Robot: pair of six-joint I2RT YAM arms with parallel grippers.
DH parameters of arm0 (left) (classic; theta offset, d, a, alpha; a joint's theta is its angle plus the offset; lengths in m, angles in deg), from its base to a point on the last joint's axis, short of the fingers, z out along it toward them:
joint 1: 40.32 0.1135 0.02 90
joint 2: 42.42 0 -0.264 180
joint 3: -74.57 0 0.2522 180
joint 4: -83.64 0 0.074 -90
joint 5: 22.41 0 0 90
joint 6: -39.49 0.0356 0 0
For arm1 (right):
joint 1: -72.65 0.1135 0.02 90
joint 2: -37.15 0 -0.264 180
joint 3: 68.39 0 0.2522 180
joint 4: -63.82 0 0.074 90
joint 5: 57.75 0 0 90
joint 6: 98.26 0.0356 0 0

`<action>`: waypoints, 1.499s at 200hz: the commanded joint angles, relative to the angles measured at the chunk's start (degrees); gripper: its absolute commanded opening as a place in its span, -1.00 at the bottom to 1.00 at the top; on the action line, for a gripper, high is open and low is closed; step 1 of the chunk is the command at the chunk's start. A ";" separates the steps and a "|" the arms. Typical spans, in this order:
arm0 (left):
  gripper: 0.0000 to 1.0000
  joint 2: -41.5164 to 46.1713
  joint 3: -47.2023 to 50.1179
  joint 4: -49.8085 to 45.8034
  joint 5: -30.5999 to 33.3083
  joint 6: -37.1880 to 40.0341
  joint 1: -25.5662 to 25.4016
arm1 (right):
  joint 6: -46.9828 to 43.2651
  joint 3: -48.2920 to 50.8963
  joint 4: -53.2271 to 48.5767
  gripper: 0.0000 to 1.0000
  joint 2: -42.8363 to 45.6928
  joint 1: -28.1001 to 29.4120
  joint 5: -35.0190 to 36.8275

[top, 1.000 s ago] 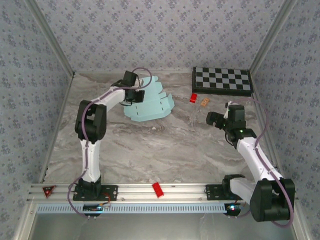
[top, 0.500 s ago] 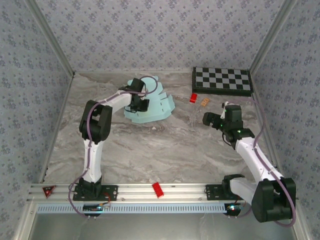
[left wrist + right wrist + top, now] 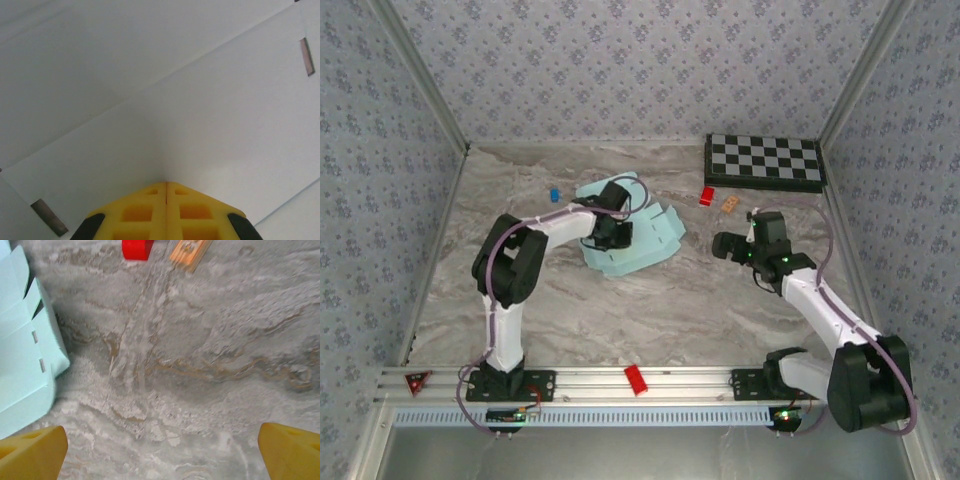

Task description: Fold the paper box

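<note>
- Since the earlier frames, the pale light-blue die-cut card sheet of the paper box (image 3: 638,240) had been slid and turned toward the near right. A small blue piece (image 3: 553,192) had been left exposed behind it on the grey marbled table top (image 3: 650,310).
- The left gripper (image 3: 608,232) had been carried along with the sheet, while the right gripper (image 3: 724,244) had been brought closer to the sheet's right edge.
- In the left wrist view, the left gripper (image 3: 166,186) was seen clenched, its yellow fingers (image 3: 137,212) pressed together with nothing visible between them. Their tip was set against the card (image 3: 210,100), on a plain panel short of the crease line ahead of the fingers.
- That contact was judged to be a downward press, by which the sheet was pinned and dragged rather than grasped.
- The right gripper (image 3: 162,450) was held spread wide and empty above bare table. The card's slotted edge (image 3: 27,375) lay just beyond the fingertip (image 3: 35,445) nearer to it, without touching it.
- A small red block (image 3: 136,247) and a flat orange tag (image 3: 189,249) lay well ahead of the fingers, away from the card.
- The sheet was seen to be mostly flat, with some flaps partly lifted. Folding was judged barely begun, and the released right fingers seemed to be placed so that a flap could be taken.
</note>
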 commanded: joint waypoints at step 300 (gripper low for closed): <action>-1.00 -1.72 -0.71 -7.57 -1.70 9.97 8.03 | 8.74 -26.23 -0.09 -0.83 -43.46 21.44 -0.24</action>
